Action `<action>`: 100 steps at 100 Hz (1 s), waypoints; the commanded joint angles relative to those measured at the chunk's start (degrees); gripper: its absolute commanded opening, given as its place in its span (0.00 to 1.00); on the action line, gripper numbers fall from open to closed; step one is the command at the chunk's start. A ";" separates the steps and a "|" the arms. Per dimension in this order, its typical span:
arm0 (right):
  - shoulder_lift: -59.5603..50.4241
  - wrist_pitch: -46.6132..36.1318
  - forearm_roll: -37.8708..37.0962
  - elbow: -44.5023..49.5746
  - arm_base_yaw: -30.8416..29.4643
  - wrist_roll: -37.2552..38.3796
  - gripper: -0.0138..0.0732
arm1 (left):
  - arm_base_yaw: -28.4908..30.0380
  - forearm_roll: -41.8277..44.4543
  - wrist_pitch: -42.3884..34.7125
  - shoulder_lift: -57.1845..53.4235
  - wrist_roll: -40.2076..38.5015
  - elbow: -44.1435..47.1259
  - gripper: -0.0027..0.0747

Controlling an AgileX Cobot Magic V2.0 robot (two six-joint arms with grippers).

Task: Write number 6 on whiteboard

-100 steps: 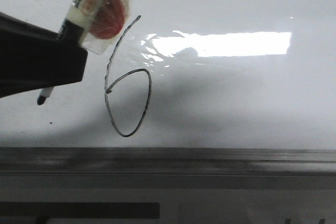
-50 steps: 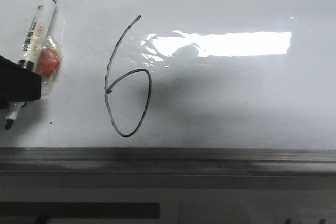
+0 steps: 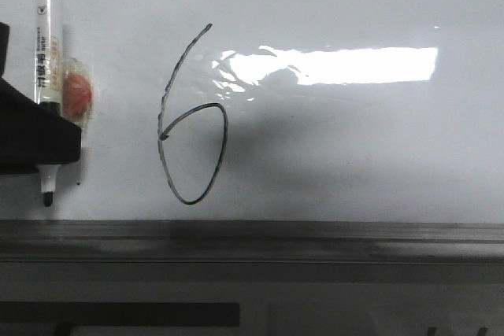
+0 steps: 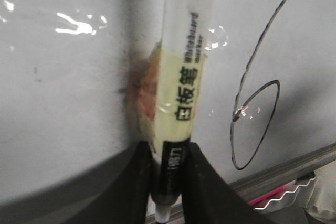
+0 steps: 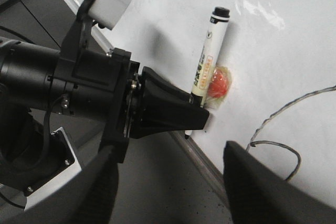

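Our left tool [image 4: 167,182] is clamped low on the light, slick white plastic marker [image 3: 47,53]; gripping near its tip keeps it steady. The thin black number 6 [image 3: 191,116] stands finished on the glossy white whiteboard [image 3: 354,155], and our right tool's [image 5: 168,182] fingers stand apart.

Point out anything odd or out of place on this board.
The marker in the left claw has a red-orange lump taped to its barrel under crinkled clear tape. The number 6 is tall, narrow and wobbly. A tiny black speck sits near the marker's tip.
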 commanded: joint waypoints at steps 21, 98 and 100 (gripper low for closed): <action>-1.06 -2.72 -0.15 -1.62 -0.23 -0.52 0.60 | 0.44 -0.84 -5.68 -2.82 -0.68 -1.70 0.38; -10.65 -6.26 -2.24 5.17 -0.23 -0.52 0.09 | 0.44 3.73 3.72 -24.42 -0.44 -1.70 0.33; -11.62 -6.90 -2.52 6.03 -0.23 -0.52 0.09 | 0.44 4.18 3.86 -24.99 -0.44 -1.70 0.30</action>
